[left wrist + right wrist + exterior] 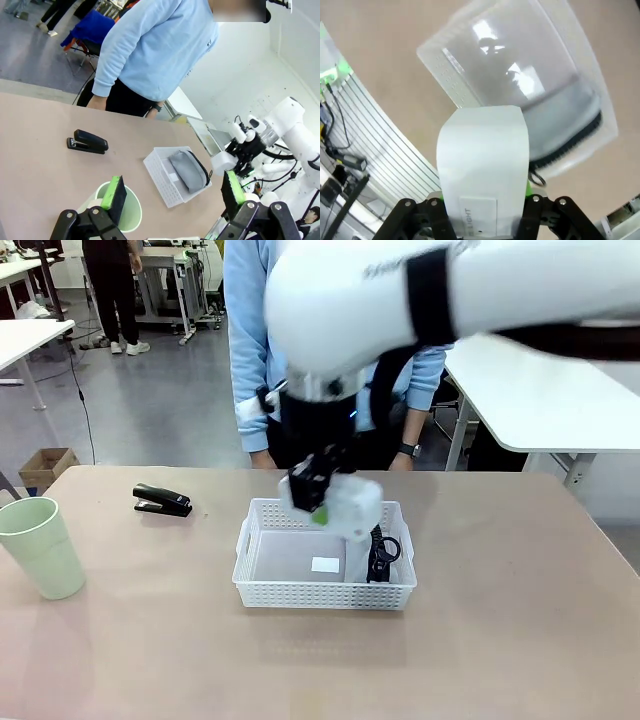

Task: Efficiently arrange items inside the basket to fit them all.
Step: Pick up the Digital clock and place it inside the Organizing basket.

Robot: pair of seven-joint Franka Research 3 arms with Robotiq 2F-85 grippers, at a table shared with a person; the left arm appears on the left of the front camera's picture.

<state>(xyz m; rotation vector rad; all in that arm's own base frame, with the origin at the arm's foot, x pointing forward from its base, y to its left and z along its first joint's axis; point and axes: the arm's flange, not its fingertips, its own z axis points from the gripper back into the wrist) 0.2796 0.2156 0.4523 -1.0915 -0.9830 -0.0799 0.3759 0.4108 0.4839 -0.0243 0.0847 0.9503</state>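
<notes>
My right gripper (pixel 315 490) is shut on the white block and holds it tilted just above the white basket (pixel 320 598). In the right wrist view the block partly hides the fingers, over the blurred basket (pixel 445 65). The grey pouch (pixel 381 552) lies along the basket's right side; it appears as a grey pouch (pixel 187 170) and pouch (pixel 570 117) in the wrist views. The black stapler (pixel 162 500) lies on the table left of the basket. The pale green cup (pixel 42 546) stands upright far left. My left gripper (pixel 173 192) is open on the near side of the cup (pixel 129 212).
A person in a light blue top (pixel 250 350) stands at the far edge behind the basket, hands down by the table. The stapler (pixel 87 142) and basket (pixel 160 176) lie beyond my left gripper. White tables stand behind at both sides.
</notes>
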